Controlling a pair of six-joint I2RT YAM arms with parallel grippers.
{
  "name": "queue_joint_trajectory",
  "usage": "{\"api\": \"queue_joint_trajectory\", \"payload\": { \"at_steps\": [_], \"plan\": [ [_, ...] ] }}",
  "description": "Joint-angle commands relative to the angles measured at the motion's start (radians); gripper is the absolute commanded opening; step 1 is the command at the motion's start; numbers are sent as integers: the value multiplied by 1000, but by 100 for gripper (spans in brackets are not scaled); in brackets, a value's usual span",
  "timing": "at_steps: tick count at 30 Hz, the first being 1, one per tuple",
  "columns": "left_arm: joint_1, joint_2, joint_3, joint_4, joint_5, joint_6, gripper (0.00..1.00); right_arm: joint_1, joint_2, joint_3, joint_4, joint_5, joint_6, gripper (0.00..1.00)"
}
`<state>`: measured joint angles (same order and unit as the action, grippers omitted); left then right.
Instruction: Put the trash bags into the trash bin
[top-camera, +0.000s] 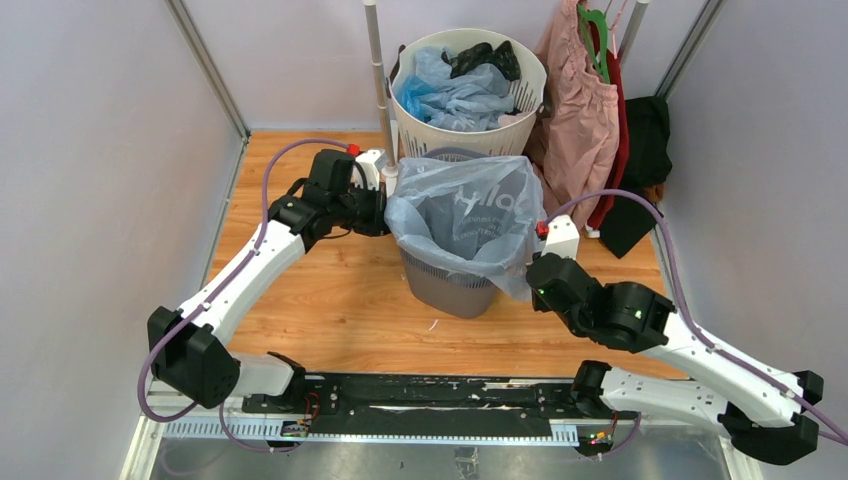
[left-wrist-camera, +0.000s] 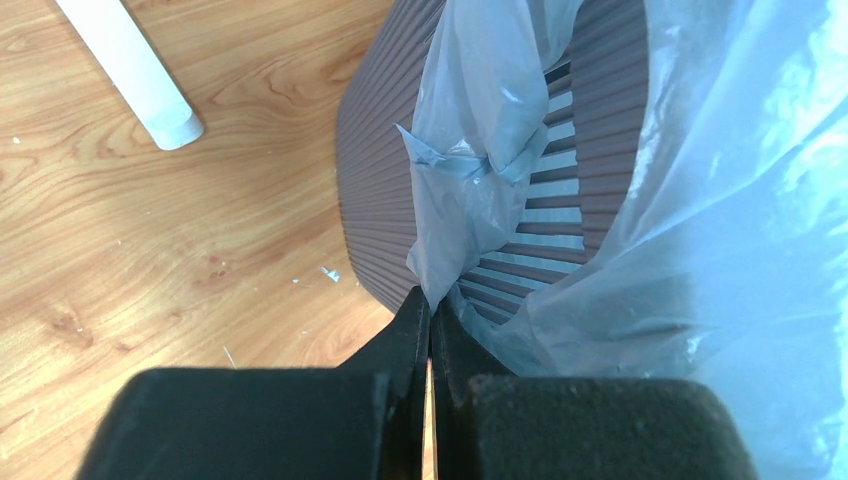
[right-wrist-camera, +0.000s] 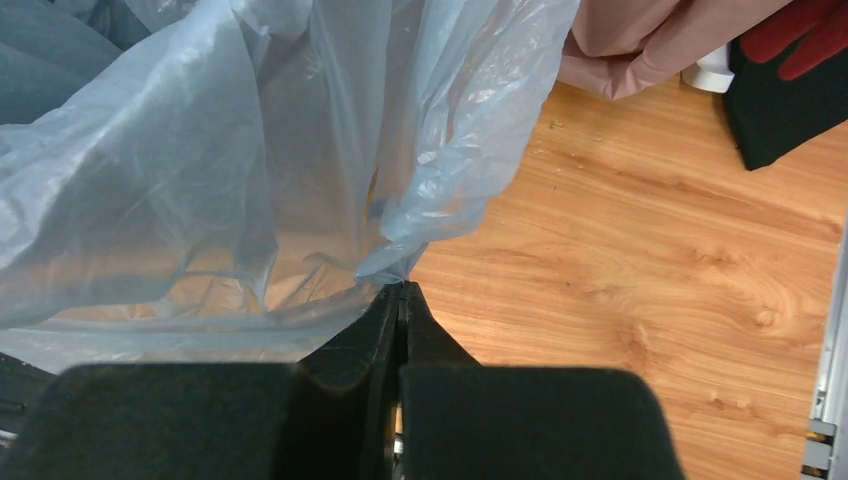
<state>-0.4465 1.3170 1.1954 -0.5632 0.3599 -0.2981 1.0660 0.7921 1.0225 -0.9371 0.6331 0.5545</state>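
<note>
A pale blue see-through plastic trash bag (top-camera: 470, 210) hangs draped over the rim of a dark grey ribbed wastebasket (top-camera: 447, 290) on the wooden tabletop (top-camera: 330, 300). Its mouth is spread between the left gripper (left-wrist-camera: 430, 308) and right gripper (right-wrist-camera: 403, 292), each clenched on an opposite edge of the film.

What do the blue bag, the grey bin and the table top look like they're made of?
Trash bag: thin plastic film, pale blue, glossy, see-through; it crinkles and folds. Trash bin: dark grey, matte, ribbed with slots; plastic or coated metal, unclear. Table: wood or wood-look laminate, smooth, with grain and knots.
</note>
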Motion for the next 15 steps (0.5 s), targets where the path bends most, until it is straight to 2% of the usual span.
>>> {"api": "queue_joint_trajectory", "payload": {
  "at_steps": [1,15],
  "plan": [
    [-4,-4,-1,0,8,19,0,9,-17,-51,64,33,45,0],
    [-3,23,-25,16,-10,23,0,-12,-35,-151,53,133,105,0]
  ]
}}
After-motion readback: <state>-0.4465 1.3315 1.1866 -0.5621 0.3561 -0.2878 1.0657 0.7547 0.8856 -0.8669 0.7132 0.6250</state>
